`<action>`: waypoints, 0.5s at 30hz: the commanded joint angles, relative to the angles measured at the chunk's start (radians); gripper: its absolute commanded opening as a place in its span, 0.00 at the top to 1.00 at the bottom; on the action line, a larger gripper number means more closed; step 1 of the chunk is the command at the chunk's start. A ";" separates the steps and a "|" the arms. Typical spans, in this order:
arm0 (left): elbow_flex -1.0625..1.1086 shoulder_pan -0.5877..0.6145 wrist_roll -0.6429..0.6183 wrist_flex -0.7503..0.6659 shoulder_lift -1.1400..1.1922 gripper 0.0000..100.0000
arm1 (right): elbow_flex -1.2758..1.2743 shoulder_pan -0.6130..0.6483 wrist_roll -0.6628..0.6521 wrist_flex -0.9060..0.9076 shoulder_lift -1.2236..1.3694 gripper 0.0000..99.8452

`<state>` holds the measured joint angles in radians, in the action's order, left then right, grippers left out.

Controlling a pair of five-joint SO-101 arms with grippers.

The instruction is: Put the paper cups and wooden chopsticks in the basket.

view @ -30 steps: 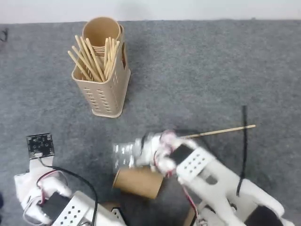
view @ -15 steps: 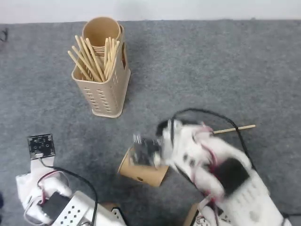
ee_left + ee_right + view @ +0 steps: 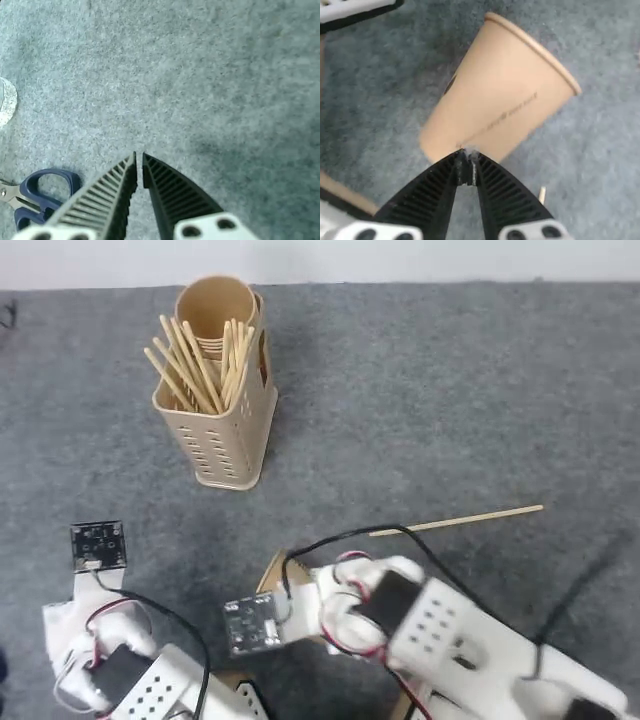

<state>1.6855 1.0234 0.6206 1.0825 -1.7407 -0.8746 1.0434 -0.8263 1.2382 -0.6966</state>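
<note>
Right wrist view: paper cup sideways; right claw near base

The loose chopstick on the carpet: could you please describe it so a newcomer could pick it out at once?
Start at the beige slotted basket standing at the far left of the grey carpet. Move toward the near right, to just beyond the white right arm. There a single wooden chopstick lies flat; the other chopsticks stand bundled in the basket.

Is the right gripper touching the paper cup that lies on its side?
Cannot tell. In the right wrist view the right gripper, shut, overlaps the cup at its edge, but may hover above it.
</note>
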 commanded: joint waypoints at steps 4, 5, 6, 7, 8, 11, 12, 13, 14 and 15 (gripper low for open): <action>-0.004 -0.012 0.005 -0.002 -0.012 0.99 | 0.006 0.004 -0.046 -0.203 0.320 0.99; -0.004 -0.012 0.005 -0.002 -0.012 0.99 | 0.006 -0.004 -0.060 -0.228 0.363 0.99; -0.004 -0.014 0.005 -0.002 -0.012 0.99 | 0.008 -0.028 -0.077 -0.248 0.397 0.99; -0.005 -0.014 0.005 -0.003 -0.012 0.99 | 0.015 -0.058 -0.095 -0.262 0.418 0.99; -0.005 -0.014 0.005 -0.003 -0.012 0.99 | 0.031 -0.096 -0.110 -0.269 0.430 0.99; -0.008 -0.014 0.005 -0.003 -0.012 0.99 | 0.103 -0.236 -0.124 -0.271 0.421 0.99; -0.010 -0.015 0.005 -0.003 -0.012 0.99 | 0.135 -0.283 -0.124 -0.269 0.410 0.99; -0.010 -0.020 0.005 -0.005 -0.012 0.99 | 0.166 -0.331 -0.124 -0.269 0.398 0.99; -0.012 -0.041 0.005 -0.011 -0.012 0.99 | 0.195 -0.372 -0.124 -0.269 0.381 0.99; -0.012 -0.071 0.005 -0.015 -0.012 0.99 | 0.219 -0.404 -0.124 -0.269 0.364 0.99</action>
<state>1.6855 1.0035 0.6206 1.0825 -1.7407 -0.7334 0.7411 -0.9367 0.9805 -0.3084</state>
